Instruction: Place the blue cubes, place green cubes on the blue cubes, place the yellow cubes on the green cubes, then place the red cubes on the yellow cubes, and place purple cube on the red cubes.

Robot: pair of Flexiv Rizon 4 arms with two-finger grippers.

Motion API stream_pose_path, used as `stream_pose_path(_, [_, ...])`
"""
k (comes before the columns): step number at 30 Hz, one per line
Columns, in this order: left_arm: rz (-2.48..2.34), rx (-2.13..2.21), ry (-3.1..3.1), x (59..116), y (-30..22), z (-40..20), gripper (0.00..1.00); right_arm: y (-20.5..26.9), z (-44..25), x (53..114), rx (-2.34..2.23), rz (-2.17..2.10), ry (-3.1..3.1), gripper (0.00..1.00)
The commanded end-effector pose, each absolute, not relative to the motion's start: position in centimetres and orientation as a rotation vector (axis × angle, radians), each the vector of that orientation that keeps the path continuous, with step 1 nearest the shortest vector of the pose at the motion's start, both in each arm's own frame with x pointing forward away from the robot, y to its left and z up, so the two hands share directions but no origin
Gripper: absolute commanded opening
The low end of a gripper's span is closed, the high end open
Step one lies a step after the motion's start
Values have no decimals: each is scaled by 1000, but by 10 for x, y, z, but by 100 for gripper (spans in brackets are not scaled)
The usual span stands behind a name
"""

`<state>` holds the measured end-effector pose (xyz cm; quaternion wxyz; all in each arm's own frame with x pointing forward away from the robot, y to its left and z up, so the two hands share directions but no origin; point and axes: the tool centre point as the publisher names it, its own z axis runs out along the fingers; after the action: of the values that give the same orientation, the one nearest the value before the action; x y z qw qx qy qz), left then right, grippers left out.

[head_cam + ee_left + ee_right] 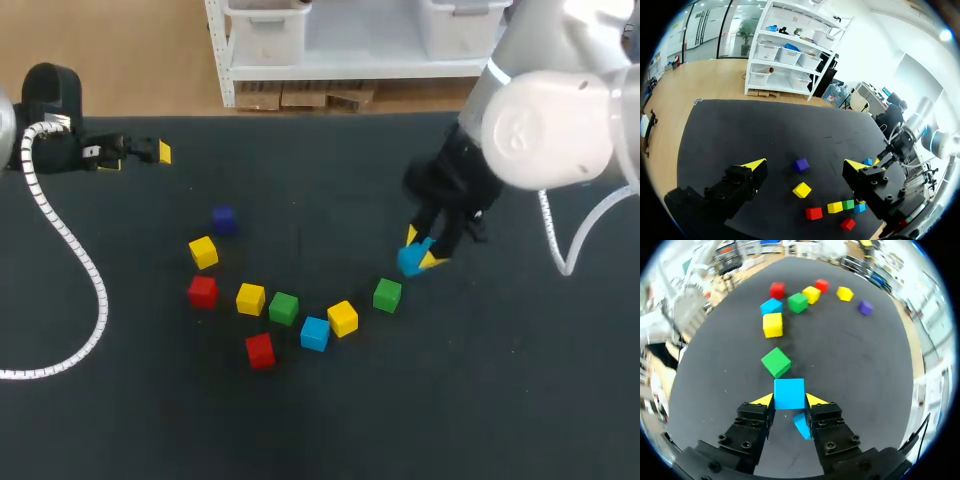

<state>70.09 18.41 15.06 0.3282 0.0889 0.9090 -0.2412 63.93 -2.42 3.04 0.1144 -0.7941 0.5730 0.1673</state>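
My right gripper [424, 250] is shut on a blue cube [411, 261], right of most of the other cubes; in the right wrist view this blue cube [789, 393] sits squarely between the yellow fingertips of the gripper [789, 400]. It is held clear of the table. A green cube [387, 295] lies just ahead of it. Further left lie a yellow cube [342, 318], a second blue cube [315, 333], a green cube [283, 308], a yellow cube [250, 298], two red cubes [260, 350] [202, 291], a yellow cube [203, 251] and the purple cube [224, 219]. My left gripper [150, 152] is open and empty at the far left.
The black table [500, 400] has bare surface all around the arc of cubes. A white cable [70, 250] from my left arm loops over the table's left part. In the left wrist view the purple cube [800, 165] lies well ahead of the open fingers.
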Motion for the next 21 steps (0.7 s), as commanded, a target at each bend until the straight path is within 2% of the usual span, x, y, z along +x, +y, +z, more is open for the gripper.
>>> stream_pose_path(1, [-633, 233, 2378, 701, 184, 150, 100, -25, 47, 638, -2231, 451, 1790, 0])
stream_pose_path(7, [-633, 233, 2378, 701, 184, 150, 100, -13, 59, 645, -2061, 434, 1864, 0])
stream_pose_path(21, [-633, 233, 2378, 701, 184, 150, 100, 32, 53, 667, -1984, 414, 1884, 0])
